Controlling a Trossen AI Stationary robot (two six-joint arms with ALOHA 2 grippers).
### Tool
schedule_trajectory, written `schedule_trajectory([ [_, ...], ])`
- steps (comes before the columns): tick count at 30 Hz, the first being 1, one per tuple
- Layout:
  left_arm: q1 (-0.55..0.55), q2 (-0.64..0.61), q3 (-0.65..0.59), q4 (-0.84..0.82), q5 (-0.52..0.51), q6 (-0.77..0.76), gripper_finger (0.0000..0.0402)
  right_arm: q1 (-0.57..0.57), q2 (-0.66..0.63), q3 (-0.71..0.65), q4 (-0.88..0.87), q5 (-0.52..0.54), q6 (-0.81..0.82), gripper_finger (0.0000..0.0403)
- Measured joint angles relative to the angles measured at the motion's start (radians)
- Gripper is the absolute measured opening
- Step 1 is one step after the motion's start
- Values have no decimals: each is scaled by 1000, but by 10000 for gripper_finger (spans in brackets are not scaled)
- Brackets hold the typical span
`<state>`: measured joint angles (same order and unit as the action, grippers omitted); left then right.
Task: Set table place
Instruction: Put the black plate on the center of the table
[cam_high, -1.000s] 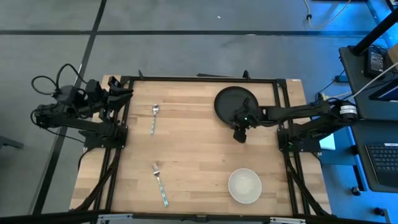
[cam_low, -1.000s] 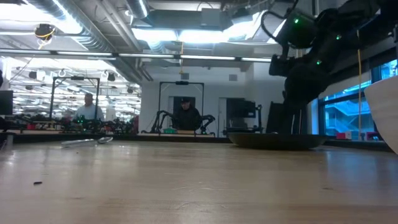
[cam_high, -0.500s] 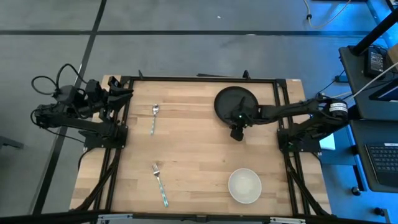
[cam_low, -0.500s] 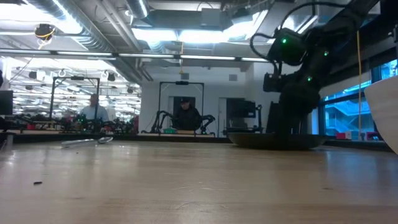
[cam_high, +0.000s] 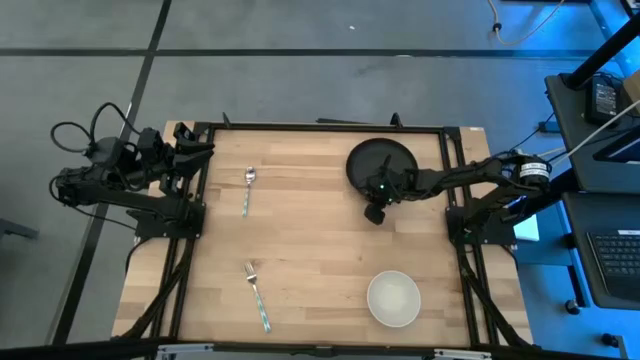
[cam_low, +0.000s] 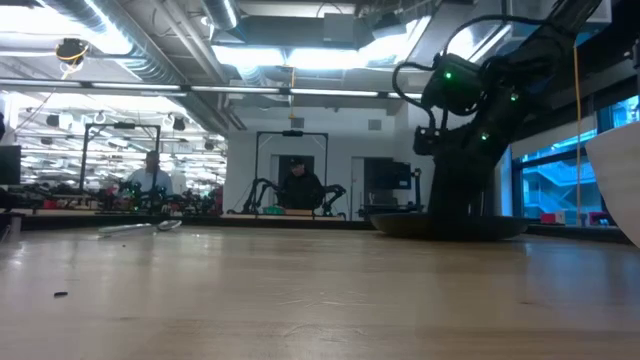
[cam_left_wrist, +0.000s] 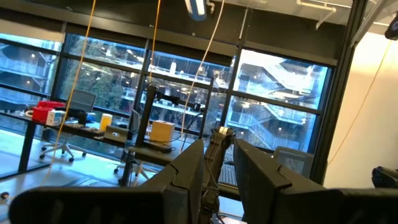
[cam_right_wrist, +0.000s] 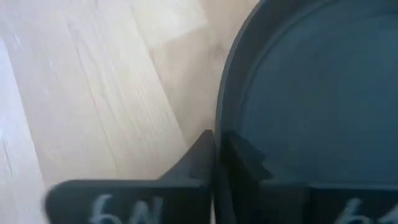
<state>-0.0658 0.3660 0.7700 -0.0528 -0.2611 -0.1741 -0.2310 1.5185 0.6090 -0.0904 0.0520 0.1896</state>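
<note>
The black round plate (cam_high: 381, 160) lies flat on the table (cam_high: 310, 250) at the far right. My right gripper (cam_high: 379, 194) stands over its near rim, pointing down and shut on it; the low view shows it standing on the plate (cam_low: 445, 226). The white bowl (cam_high: 393, 298) sits near the front right. The fork (cam_high: 257, 296) lies at the front left and the spoon (cam_high: 247, 190) at the far left. My left gripper (cam_high: 196, 146) waits open at the table's far left corner, off the wood, holding nothing. My right gripper (cam_right_wrist: 217, 142) pinches the plate's rim (cam_right_wrist: 222, 115) on its near side, one finger on the inside of the rim and one on the outside. The fingers come from above, pointing down. The plate lies flat on the table.
Bare wood spreads across the table's middle between the cutlery and the plate. A black metal frame (cam_high: 320, 126) edges the table. People and other equipment show far off in the room behind the table.
My right gripper has come down onto the plate's near rim and shifted a little toward the table's left edge. The plate, bowl, fork and spoon have kept their places.
</note>
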Motion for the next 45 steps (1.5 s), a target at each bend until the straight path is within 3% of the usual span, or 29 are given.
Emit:
schedule_trajectory([
  [8, 0, 0, 0, 0, -1, 0, 82, 0, -1, 66, -31, -11, 6, 18],
  [19, 0, 0, 0, 0, -2, 0, 82, 124, -2, 428, -218, -61, -206, 10],
  [24, 0, 0, 0, 0, -11, -2, 82, 206, -2, 524, -295, -89, -301, 9],
  [32, 0, 0, 0, 0, -11, -33, 82, 310, 20, 515, -335, -155, -326, 9],
  [40, 0, 13, 0, -33, -11, -107, 82, 413, 171, 514, -256, -183, -332, 9],
  [45, 0, 20, 0, -73, -13, -112, 82, 479, 266, 514, -237, -82, -333, 8],
])
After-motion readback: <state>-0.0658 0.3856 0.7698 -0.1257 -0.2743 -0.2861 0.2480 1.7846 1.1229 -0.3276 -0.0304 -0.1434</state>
